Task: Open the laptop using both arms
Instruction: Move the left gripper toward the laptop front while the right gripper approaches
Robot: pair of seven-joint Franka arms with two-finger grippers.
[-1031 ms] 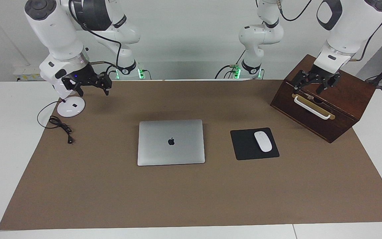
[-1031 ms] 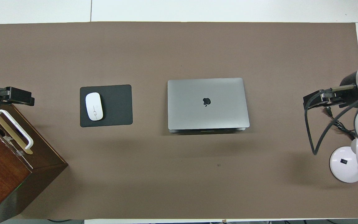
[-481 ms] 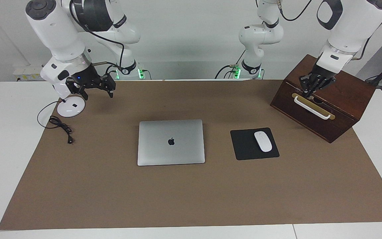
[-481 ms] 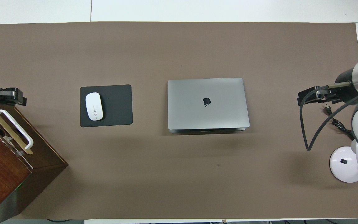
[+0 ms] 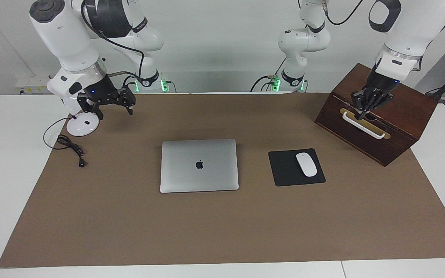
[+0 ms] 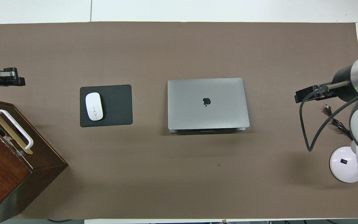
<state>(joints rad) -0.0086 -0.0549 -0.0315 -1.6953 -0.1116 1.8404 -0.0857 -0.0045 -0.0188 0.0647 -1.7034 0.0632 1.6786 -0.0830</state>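
Both arms have shifted: left gripper (image 5: 362,112), jaws now pinched shut and empty, over the wooden box (image 5: 408,116); right gripper (image 5: 110,104), jaws wide, beside the lamp base at the mat's far edge.

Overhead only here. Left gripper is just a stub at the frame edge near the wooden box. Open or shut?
Observer: Shut. The left gripper has its fingertips together and holds nothing.
Operator: Over what?
Observer: In the facing view it hangs in the air over the wooden box, by its white handle, well away from the closed laptop.
Operator: And the right one?
Observer: The right gripper is open and empty, raised over the brown mat beside the lamp base.
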